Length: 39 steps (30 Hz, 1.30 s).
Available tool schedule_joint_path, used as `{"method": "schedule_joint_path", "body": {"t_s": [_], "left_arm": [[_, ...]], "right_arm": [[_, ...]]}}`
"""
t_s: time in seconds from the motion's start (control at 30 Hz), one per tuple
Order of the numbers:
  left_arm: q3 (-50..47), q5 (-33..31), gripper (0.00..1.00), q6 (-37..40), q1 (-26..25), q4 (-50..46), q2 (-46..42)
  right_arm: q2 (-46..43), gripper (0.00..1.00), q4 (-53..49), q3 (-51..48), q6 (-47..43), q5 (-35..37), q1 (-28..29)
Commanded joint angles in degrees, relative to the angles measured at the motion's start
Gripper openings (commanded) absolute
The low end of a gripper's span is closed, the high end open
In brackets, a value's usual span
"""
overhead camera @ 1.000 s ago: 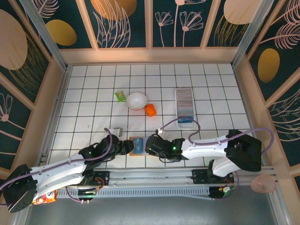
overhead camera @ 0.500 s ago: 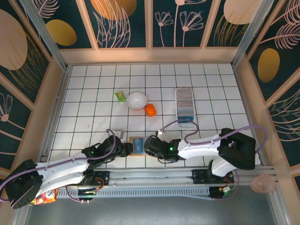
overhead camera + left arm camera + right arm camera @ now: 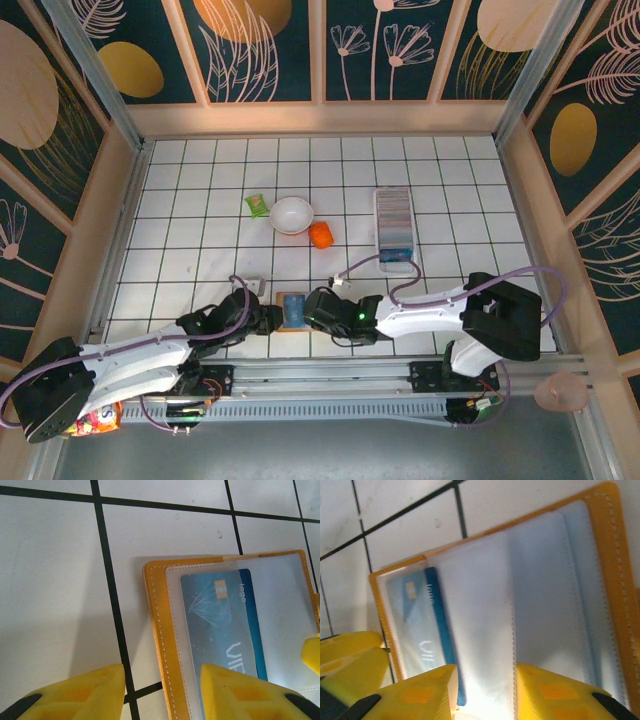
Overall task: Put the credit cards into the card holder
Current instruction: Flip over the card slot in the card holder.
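Note:
A tan-orange wallet (image 3: 293, 312) lies open near the table's front edge. A blue credit card (image 3: 225, 625) sits under its clear sleeve, also seen as the blue card (image 3: 427, 625) in the right wrist view. My left gripper (image 3: 270, 318) is open, and its yellow fingers (image 3: 75, 690) straddle the wallet's left edge (image 3: 162, 645). My right gripper (image 3: 315, 310) is open over the wallet from the other side, with a clear sleeve flap (image 3: 480, 630) between its fingers (image 3: 420, 692). The white slotted card holder (image 3: 396, 228) stands at mid-table on the right, away from both grippers.
A white bowl (image 3: 291, 215), a green packet (image 3: 257, 204) and a small orange object (image 3: 321, 235) sit behind the wallet at mid-table. Wooden walls ring the tiled table (image 3: 200, 250).
My right gripper has barely moved over the wallet. The left gripper has edged slightly closer to the wallet's left side. The wallet has stayed in place.

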Motion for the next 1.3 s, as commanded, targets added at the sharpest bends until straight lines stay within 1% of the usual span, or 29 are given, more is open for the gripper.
{"method": "schedule_joint_path", "body": {"t_s": [0.0,0.07,0.27,0.33,0.4,0.43,0.47,0.5,0.6,0.8,0.93,1.0,1.17,1.27], "left_arm": [[-0.64,4.76,0.43,0.30,-0.05,1.70,0.22],[-0.75,4.79,0.42,0.24,-0.13,1.70,0.12],[-0.60,5.13,0.41,-0.20,-0.06,3.07,1.54],[-0.23,5.03,0.41,-0.09,-0.07,3.24,2.41],[0.21,5.01,0.41,0.04,-0.05,3.37,3.38],[0.42,5.16,0.41,0.09,-0.05,3.36,3.80],[0.61,5.14,0.40,0.15,-0.07,3.51,4.26],[0.72,5.18,0.40,0.15,-0.06,3.86,4.71],[1.41,5.73,0.39,0.27,-0.06,4.31,6.11],[2.19,9.55,0.35,-0.39,-0.11,8.23,8.96],[3.80,10.37,0.34,0.11,-0.05,8.22,10.98],[4.65,10.56,0.33,0.05,-0.09,8.03,11.53],[5.68,11.76,0.32,-0.86,-0.06,8.97,12.22],[5.91,12.55,0.29,-2.08,-0.07,9.98,12.61]], "right_arm": [[-0.46,0.34,-5.21,2.89,0.84,4.44,1.00],[-0.66,0.33,-5.83,2.91,0.88,4.71,0.96],[-0.97,0.24,-3.35,1.85,0.48,4.44,1.08],[-0.51,0.18,-4.69,2.42,0.56,4.72,0.96],[-0.44,0.08,-5.95,2.90,0.57,5.03,1.04],[-0.53,0.06,-6.29,2.91,0.45,5.24,1.00],[-0.82,0.02,-6.54,2.83,0.41,5.48,1.07],[-1.22,0.00,-6.98,2.76,0.51,5.99,1.00],[-2.52,0.00,-8.25,2.42,0.48,7.17,0.76],[-5.41,0.00,-11.19,2.03,-0.12,9.23,0.56],[-7.58,0.00,-11.48,1.86,-1.69,10.11,0.39],[-8.17,0.00,-10.16,1.47,-2.38,9.79,0.37],[-7.47,0.00,-1.70,1.00,-7.09,6.90,0.32],[-5.53,0.00,-0.39,1.89,-8.47,5.76,-0.12]]}}
